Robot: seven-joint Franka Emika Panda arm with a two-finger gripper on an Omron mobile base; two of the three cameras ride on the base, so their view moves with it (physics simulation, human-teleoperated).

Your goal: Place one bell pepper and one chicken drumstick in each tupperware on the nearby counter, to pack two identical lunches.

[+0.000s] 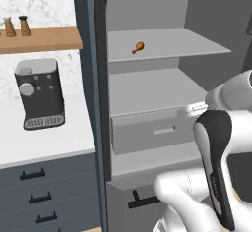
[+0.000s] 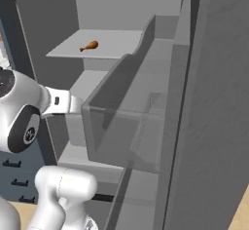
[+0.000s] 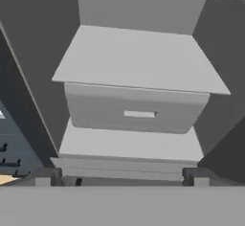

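Note:
One chicken drumstick (image 1: 139, 46) (image 2: 89, 46) lies on the upper shelf of an open fridge. My gripper (image 3: 122, 178) is open, its two tips far apart and nothing between them. It faces the fridge's lower shelf and closed drawer (image 3: 136, 110), well below the drumstick. In the left base view the hand (image 1: 197, 109) reaches in at drawer height. The white counter (image 1: 49, 137) runs to the left of the fridge. The bell pepper and the tupperware are out of view.
A dark coffee machine (image 1: 39, 94) stands on the counter. Above it a wooden wall shelf (image 1: 44, 39) carries two shakers. The open fridge door (image 2: 209, 126) with its clear bin (image 2: 121, 126) stands close on the right. Dark drawers (image 1: 39, 196) sit under the counter.

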